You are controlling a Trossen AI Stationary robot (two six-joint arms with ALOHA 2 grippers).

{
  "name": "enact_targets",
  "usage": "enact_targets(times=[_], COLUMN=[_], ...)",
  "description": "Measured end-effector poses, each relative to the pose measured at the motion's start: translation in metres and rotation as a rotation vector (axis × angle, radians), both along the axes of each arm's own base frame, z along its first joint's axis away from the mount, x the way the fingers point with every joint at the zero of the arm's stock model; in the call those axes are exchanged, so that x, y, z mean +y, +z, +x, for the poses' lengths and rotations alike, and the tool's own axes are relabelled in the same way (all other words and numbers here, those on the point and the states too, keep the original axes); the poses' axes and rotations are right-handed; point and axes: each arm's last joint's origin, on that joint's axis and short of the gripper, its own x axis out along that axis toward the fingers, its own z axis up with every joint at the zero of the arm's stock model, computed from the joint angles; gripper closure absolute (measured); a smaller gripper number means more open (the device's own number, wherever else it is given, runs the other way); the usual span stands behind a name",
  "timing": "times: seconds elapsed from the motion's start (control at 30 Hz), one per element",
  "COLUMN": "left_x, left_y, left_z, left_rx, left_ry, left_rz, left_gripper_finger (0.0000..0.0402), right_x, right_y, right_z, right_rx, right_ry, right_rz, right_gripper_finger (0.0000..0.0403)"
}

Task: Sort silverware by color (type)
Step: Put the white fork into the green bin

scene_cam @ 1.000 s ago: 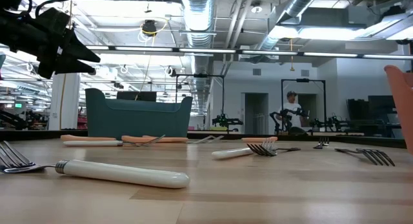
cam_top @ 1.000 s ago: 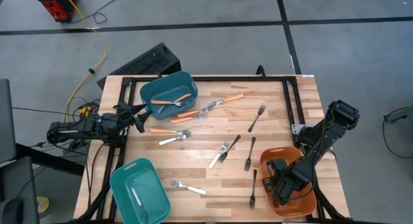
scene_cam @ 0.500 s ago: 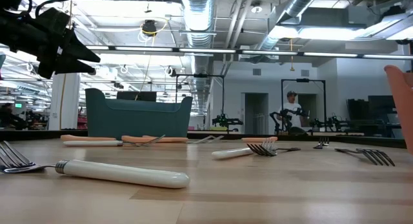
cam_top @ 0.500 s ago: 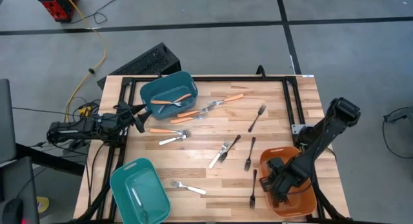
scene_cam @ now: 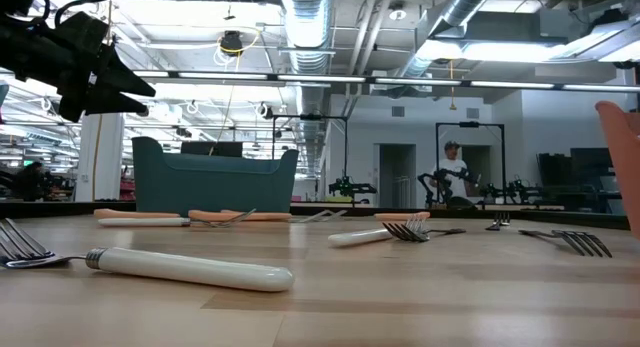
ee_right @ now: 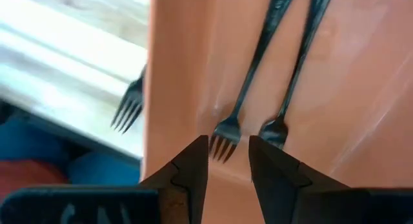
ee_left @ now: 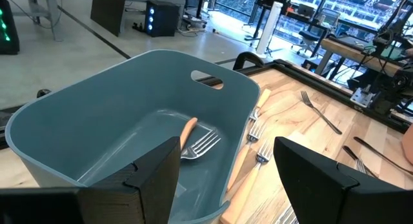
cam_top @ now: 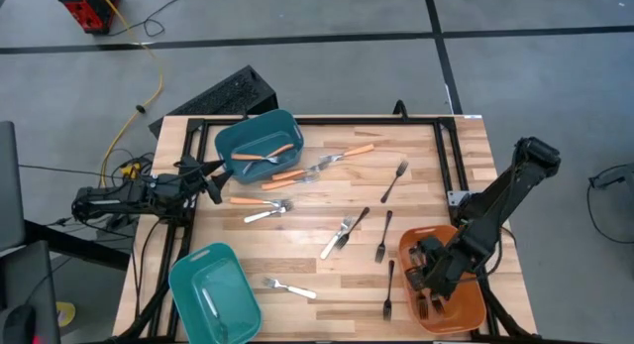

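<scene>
This is a large robotics lab or industrial workshop. The low view shows exposed ceiling ducts (scene_cam: 310, 17), pipes and strip lights above an open hall with more black equipment stands (scene_cam: 350, 187) and a person (scene_cam: 452, 167) at a far station. From above, a wooden counter (cam_top: 416, 200) stands on bare concrete floor (cam_top: 327, 71) crossed by a yellow cable (cam_top: 149, 76).
</scene>
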Motion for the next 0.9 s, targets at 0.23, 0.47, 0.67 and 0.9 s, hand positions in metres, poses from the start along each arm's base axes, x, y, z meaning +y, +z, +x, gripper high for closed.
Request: enact_targets(times=[0.23, 0.47, 0.67, 0.9], left_x=[0.000, 0.000, 0.000, 0.000], left_y=[0.000, 0.000, 0.000, 0.000], left_z=[0.000, 0.000, 0.000, 0.000], left_rx=[-0.001, -0.001, -0.001, -0.001], left_ry=[0.000, 0.000, 0.000, 0.003], left_rz=[-0.001, -0.001, -0.001, 0.000], left_gripper_finger=[0.0167, 0.0167, 0.0167, 0.0167], right_x=[-0.016, -0.040, -0.066, -0.106], right_y=[0.020, 0.033, 0.036, 0.035], right_z=[-0.001, 0.007, 0.022, 0.045], right_rx=[-0.107, -0.243, -0.344, -0.410], right_ry=[0.040, 0.059, 0.124, 0.219], right_rz=[0.054, 0.006, -0.120, -0.283], right_gripper_finger=[0.0266, 0.0266, 0.0266, 0.0266])
